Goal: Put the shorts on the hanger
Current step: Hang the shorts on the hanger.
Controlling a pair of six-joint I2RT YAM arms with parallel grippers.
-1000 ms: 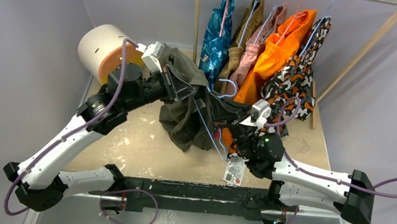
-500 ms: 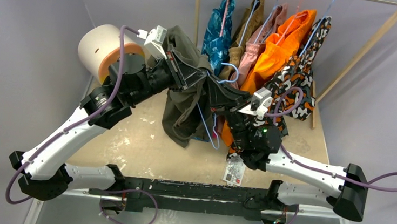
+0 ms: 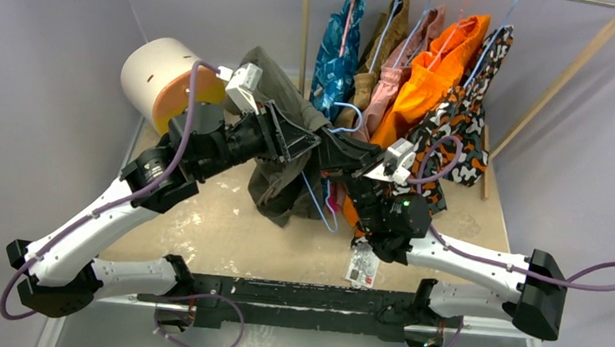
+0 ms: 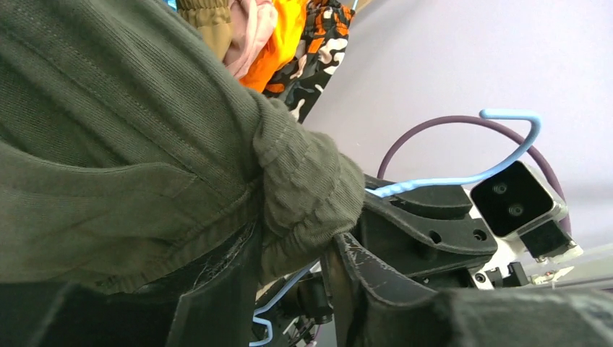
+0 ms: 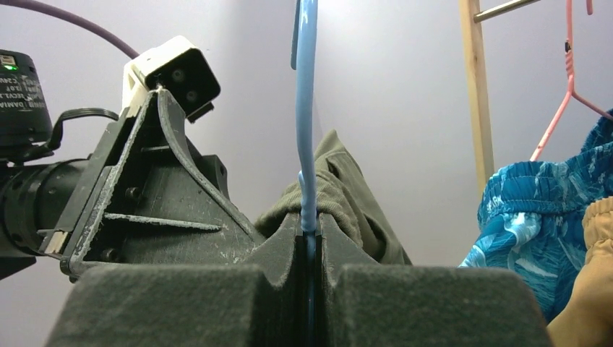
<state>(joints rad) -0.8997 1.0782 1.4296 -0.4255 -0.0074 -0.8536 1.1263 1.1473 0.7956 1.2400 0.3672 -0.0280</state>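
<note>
Evidently right claw (image 5: 309, 230) pinches the hanger (image 5: 305, 108); print on card (image 3: 360, 267) unreadable.

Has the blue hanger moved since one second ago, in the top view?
Yes. The hook of the hanger went up in the picture and slightly left, nearer the wooden post.

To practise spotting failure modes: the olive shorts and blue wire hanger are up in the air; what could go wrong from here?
1. The left gripper stands with jaws apart around the bunched waistband of the dark olive fabric shorts, which may slip off the thin light-blue wire hanger.
2. The right gripper pinches only that wire, so the hanger could twist.
</note>
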